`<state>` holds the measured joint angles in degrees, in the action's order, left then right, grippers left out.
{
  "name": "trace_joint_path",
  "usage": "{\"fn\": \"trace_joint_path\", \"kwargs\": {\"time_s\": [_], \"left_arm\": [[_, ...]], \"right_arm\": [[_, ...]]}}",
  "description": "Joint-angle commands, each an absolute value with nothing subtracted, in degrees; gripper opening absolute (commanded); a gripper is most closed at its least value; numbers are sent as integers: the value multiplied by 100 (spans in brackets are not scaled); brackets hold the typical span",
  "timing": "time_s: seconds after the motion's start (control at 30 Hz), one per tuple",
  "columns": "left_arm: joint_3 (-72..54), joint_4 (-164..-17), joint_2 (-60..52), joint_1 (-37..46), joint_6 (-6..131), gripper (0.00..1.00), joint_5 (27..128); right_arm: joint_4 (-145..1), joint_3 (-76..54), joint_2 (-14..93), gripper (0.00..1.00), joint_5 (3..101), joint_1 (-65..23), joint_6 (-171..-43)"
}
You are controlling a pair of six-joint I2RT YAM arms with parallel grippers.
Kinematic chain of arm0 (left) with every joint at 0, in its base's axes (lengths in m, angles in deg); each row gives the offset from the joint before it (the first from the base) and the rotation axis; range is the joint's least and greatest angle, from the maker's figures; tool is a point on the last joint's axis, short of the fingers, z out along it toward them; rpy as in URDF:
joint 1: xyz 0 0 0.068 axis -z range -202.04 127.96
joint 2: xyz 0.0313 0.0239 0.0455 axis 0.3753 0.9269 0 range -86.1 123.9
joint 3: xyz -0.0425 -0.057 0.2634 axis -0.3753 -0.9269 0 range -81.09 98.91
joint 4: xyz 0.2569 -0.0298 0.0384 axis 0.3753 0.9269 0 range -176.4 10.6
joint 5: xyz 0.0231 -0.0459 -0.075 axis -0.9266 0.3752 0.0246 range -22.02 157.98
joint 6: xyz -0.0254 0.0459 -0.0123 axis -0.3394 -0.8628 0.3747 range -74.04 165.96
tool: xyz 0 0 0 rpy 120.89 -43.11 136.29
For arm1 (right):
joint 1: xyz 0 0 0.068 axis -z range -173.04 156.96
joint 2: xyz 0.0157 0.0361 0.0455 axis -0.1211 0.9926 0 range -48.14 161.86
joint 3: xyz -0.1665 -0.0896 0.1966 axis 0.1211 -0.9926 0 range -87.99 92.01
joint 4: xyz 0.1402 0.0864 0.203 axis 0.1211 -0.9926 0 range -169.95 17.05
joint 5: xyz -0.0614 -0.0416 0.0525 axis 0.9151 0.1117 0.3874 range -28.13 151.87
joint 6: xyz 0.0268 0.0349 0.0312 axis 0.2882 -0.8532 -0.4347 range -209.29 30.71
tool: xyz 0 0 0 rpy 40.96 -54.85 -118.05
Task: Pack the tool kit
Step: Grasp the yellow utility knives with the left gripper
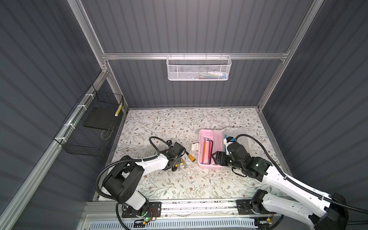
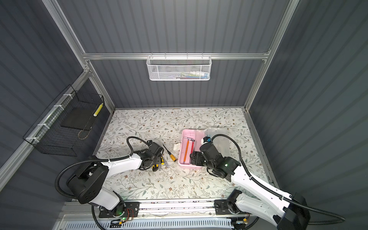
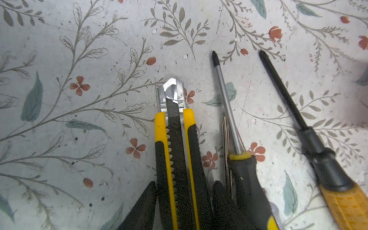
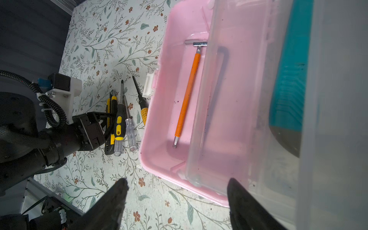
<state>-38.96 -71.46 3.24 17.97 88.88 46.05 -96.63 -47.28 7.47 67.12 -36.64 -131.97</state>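
Surface: floral tabletop [image 1: 169,123].
Pink case [image 1: 205,137]: lid open, right of centre in both top views.
Left gripper [image 3: 184,183]: straddles utility knife [image 3: 175,139]; cannot tell if clamped.
Right gripper [image 4: 177,180]: jaws apart at the case.

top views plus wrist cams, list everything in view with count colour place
case: one, pink, open, right of centre
lid: one, frosted clear, folded back
hex keys: about three, orange, red, black, in case
utility knife: one, yellow-black, left of case
screwdrivers: at least three, black-yellow, clear, orange handles, beside knife
mesh basket: one, white, back rail
wire basket: one, black, left wall
left gripper: black, straddling knife
right gripper: black, open, by case
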Motion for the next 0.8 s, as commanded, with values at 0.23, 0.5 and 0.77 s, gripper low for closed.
{"fn": "trace_joint_path", "kwargs": {"time_s": [0.23, 0.5, 0.77], "left_arm": [[-3851, -6641, 328, 1758, 8760, 29, 4609], [-3466, -6248, -153, 1760, 8553, 16, 4385], [-2799, -6118, -871, 1780, 8523, 11, 5036]], "right_arm": [[-9554, -4826, 785, 79, 6617, -3624, -13210], [-9370, -4835, 754, 79, 6501, -3559, -13210], [-9387, -4770, 388, 79, 6335, -3393, -13258]]}}
